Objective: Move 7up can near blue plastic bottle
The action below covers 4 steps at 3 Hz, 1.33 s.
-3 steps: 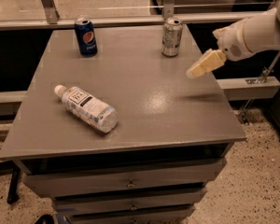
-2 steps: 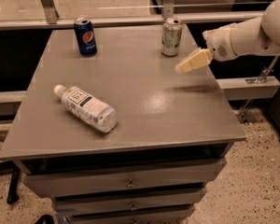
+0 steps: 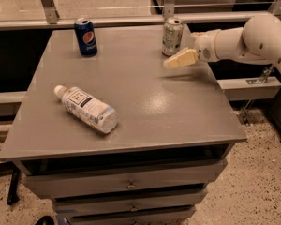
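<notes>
— Position of the 7up can [image 3: 172,35]?
— Upright at the worktop's [image 3: 145,102] far edge. The gripper [image 3: 180,59] hovers just beside it, lower right (spread wide).
— The blue plastic bottle [image 3: 86,108]?
— Lying flat, front left, well apart from the can.

Cream gripper [image 3: 171,63] sits beside the silver-and-green 7up can [image 3: 172,35]; navy Pepsi can [image 3: 85,36]; white-capped, pale-labelled blue plastic bottle [image 3: 86,109]; grey desk [image 3: 168,107].

Shiny metal 7up can [image 3: 172,35] on a smooth, softly glossy grey table [image 3: 178,116], matt cream gripper [image 3: 170,63] just beside the can.
</notes>
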Each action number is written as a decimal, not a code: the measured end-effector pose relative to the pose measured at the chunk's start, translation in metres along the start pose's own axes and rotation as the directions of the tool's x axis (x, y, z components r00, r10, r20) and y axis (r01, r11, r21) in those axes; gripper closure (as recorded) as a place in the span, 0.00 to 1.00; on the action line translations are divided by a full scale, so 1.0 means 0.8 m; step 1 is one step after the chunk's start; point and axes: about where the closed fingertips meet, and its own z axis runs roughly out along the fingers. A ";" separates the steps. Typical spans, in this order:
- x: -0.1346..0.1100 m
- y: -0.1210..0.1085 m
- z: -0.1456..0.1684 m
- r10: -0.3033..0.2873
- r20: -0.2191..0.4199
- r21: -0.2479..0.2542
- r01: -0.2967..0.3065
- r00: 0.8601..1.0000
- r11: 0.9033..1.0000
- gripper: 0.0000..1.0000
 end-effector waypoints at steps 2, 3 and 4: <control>-0.027 -0.025 0.050 0.010 0.104 -0.001 -0.010 0.995 1.000 0.16; -0.035 -0.025 0.063 0.036 0.130 -0.006 -0.035 0.991 0.999 0.41; -0.037 -0.026 0.061 0.055 0.137 -0.004 -0.055 0.989 0.998 0.63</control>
